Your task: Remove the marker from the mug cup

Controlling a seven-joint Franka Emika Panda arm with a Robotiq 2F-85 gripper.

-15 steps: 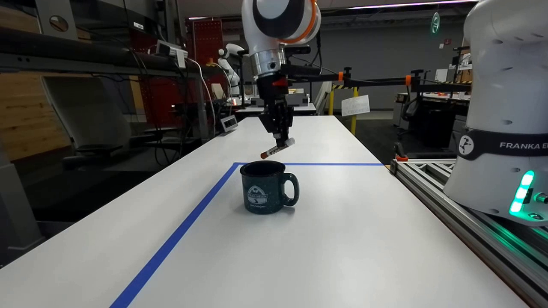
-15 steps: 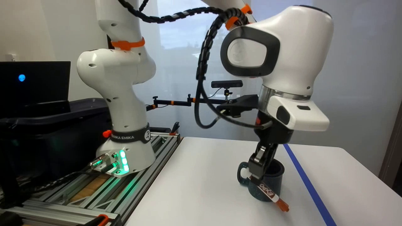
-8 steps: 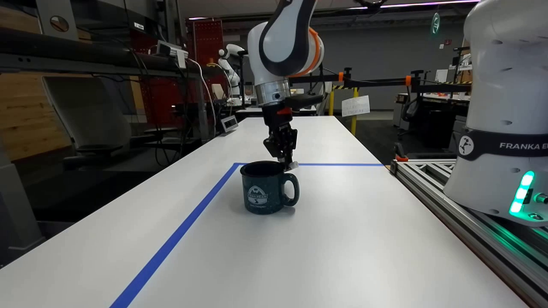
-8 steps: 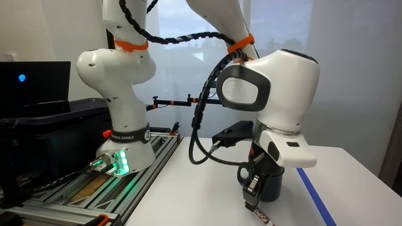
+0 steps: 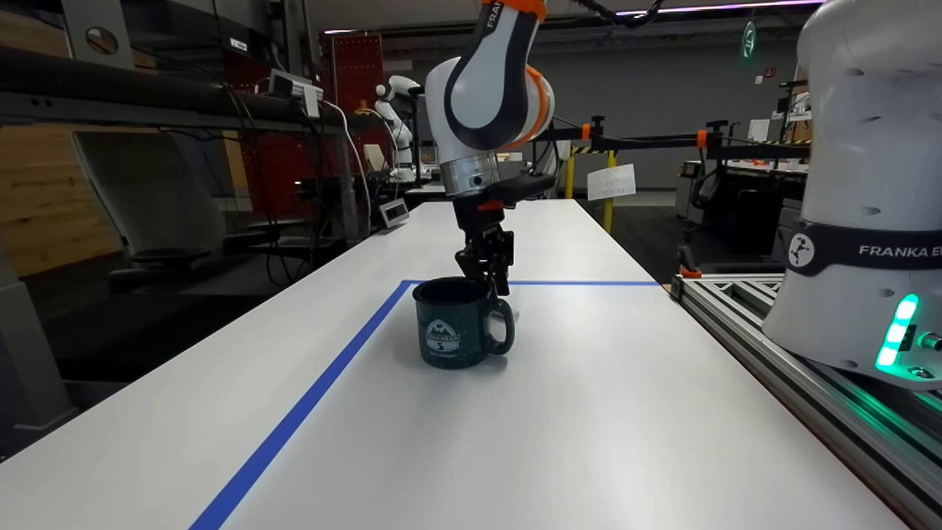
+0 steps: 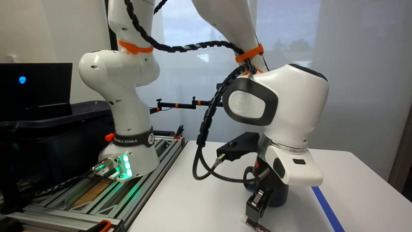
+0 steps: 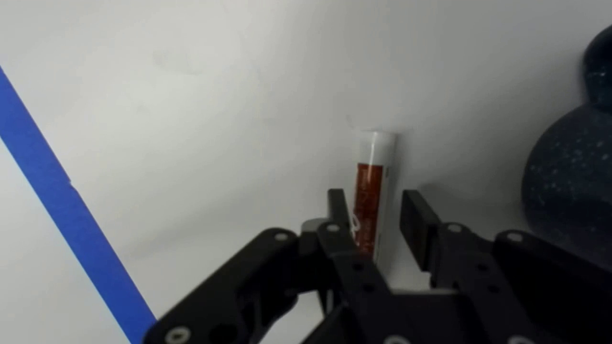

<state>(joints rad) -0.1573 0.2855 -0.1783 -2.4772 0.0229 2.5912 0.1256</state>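
A gripper [image 7: 377, 208] straddles a marker [image 7: 372, 186] lying on a white table [image 7: 215, 105], its fingers [image 7: 337, 203] parted wider than the barrel and clasping nothing; in the wrist view a strip of tabletop shows between the marker and the finger at three o'clock. To an onlooker the stance reads as a set-down: the table seems to bear the marker, and a finger stands on either flank, likely so neither drags it along. The marker's pale end points to twelve o'clock. The dark mug [image 5: 451, 331], upright in an exterior view, sits apart at the marker's three o'clock, so the removal looks done, with only a retreat left. Blue tape [image 7: 71, 205] draws an edge at nine o'clock, well apart, and white tabletop runs from ten o'clock round to one, the roomier way out. The tight side is four o'clock, where the gripper overlaps the mug in the wrist view; whether they touch I cannot tell. A straight rise would probably spare both; a swing toward three could nudge the mug.
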